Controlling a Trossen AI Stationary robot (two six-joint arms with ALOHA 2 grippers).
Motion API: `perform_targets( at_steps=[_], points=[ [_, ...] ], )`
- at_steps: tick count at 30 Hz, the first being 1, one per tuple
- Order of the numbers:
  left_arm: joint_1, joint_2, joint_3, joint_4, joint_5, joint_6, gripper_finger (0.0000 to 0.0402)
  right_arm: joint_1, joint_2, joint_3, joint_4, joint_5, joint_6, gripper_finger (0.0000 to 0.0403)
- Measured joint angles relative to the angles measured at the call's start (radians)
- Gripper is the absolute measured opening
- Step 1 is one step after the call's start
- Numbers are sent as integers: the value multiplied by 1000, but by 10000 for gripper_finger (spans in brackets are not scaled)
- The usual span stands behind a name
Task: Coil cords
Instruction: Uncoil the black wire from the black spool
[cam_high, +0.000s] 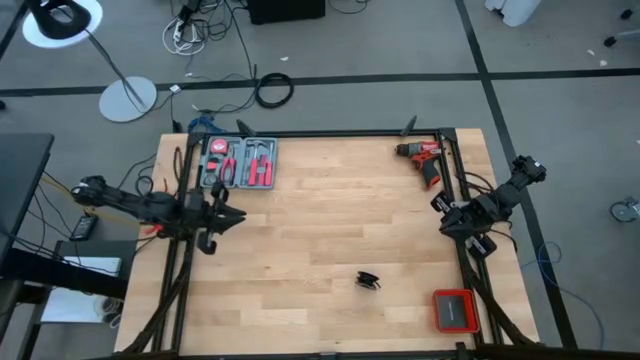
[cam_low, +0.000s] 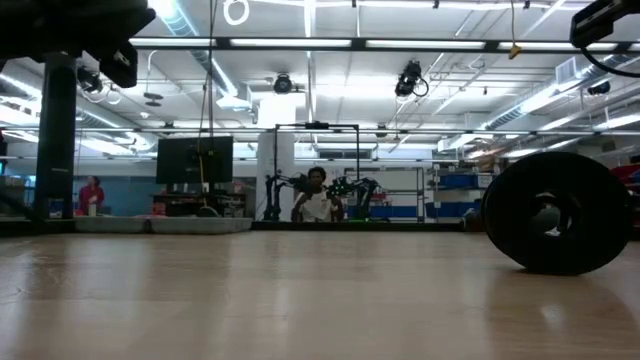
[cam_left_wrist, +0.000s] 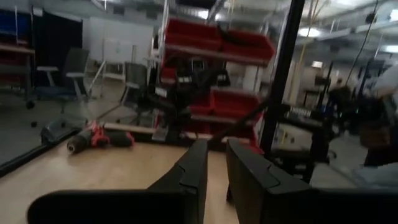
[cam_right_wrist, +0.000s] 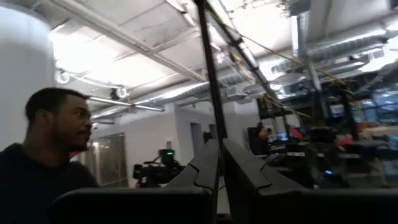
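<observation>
The cords (cam_high: 368, 281) lie as a small black bundle on the wooden table, near its front edge and right of the middle. In the low view they show as a round black coil (cam_low: 555, 212) resting on the table top. My left gripper (cam_high: 232, 218) hovers over the table's left edge, pointing toward the right; its fingers (cam_left_wrist: 216, 163) stand a narrow gap apart with nothing between them. My right gripper (cam_high: 447, 215) hovers at the table's right edge, its fingers (cam_right_wrist: 221, 163) shut and empty. Both grippers are far from the cords.
A red drill (cam_high: 425, 158) lies at the back right. An open tool tray (cam_high: 238, 163) with red-handled pliers sits at the back left, and a red box (cam_high: 455, 310) at the front right. A thicker black cable ring (cam_high: 274, 90) lies on the floor. A person (cam_right_wrist: 43, 155) stands beyond the table.
</observation>
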Motion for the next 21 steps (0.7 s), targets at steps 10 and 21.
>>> perform_targets(
  at_steps=[10,21],
  points=[
    [0,231,130,-3,-21,-6,63,0,32,0,-79,362,147,25],
    [0,513,289,-66,-26,-66,63,-2,237,40,-88,415,228,25]
  ],
)
